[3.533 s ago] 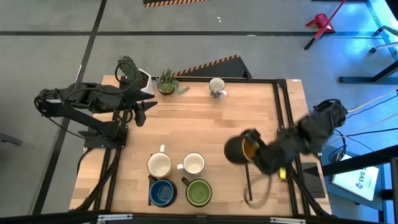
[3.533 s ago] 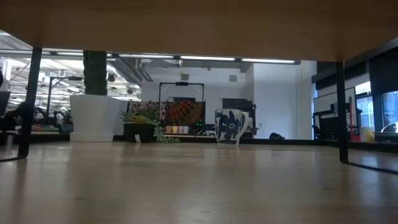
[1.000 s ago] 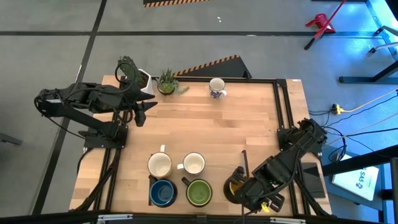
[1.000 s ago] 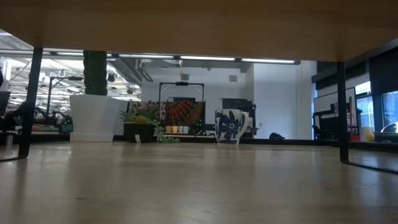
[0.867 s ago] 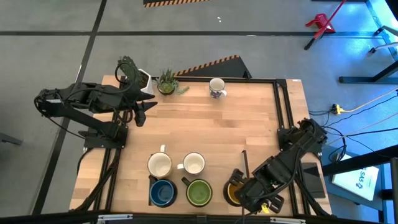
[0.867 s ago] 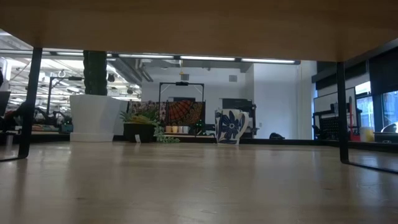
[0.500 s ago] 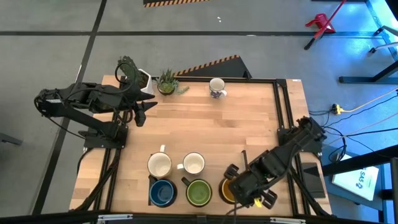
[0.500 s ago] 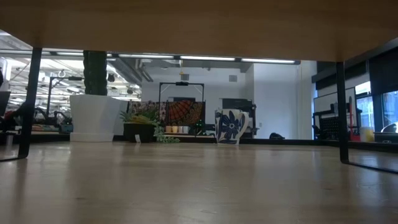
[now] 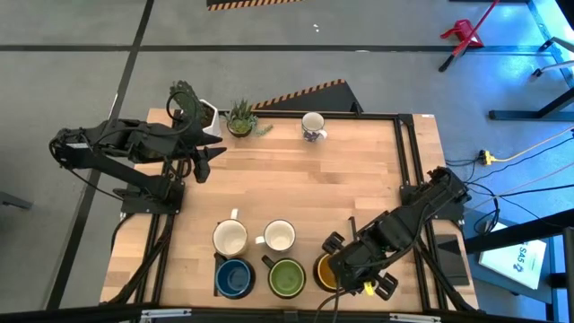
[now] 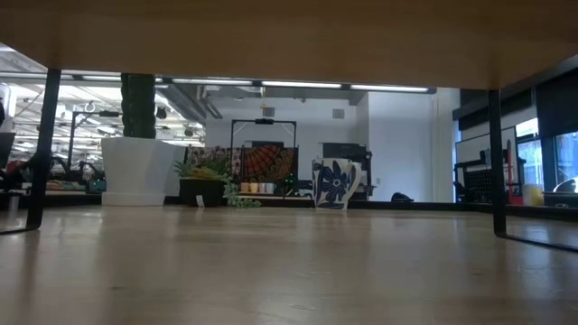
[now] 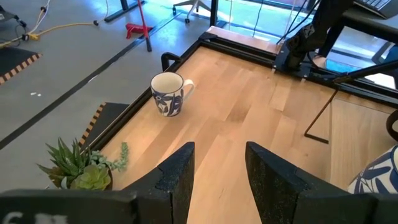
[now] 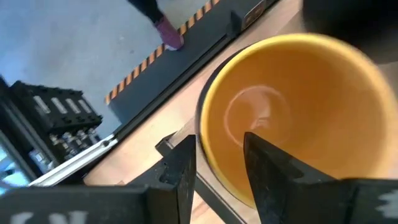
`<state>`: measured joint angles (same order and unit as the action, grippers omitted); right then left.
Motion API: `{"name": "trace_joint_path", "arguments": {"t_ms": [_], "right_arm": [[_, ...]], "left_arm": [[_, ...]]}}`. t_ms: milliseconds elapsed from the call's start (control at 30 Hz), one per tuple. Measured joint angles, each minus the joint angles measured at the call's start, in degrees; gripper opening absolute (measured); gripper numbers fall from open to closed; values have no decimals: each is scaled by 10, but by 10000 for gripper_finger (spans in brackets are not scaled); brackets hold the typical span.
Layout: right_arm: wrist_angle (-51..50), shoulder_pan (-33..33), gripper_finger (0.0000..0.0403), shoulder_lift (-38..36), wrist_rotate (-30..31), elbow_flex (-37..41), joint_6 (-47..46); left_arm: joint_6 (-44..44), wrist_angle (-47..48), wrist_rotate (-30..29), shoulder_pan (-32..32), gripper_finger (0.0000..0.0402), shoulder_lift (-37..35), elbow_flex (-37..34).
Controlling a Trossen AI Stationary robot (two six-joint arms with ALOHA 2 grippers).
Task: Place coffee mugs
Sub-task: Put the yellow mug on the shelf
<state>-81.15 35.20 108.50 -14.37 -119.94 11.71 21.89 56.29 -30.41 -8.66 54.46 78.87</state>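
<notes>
Orange-yellow ceramic mug [image 9: 326, 272] sits right of green mug [image 9: 286, 277]; right gripper [image 9: 345, 262] fingers straddle its rim, loosening — you retract next.

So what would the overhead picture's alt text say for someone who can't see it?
The right claw is over an orange-yellow mug at the table's near edge, beside green, blue and two cream-white mugs. The left claw waits at the far-left corner.
</notes>
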Motion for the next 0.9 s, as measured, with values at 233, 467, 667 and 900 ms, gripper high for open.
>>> {"name": "trace_joint_path", "arguments": {"t_ms": [233,467,667,900], "right_arm": [[0,0,121,-2,50,-52,1],[-40,0,115,-3,169,-126,9],[-90,-49,92,-1,230,-131,117],[-89,-115,55,-2,157,-79,217]], "left_arm": [[0,0,0,0,137,0,0],[1,0,0,0,137,0,0],[1,-1,0,0,137,0,0],[4,-1,0,0,137,0,0]]}}
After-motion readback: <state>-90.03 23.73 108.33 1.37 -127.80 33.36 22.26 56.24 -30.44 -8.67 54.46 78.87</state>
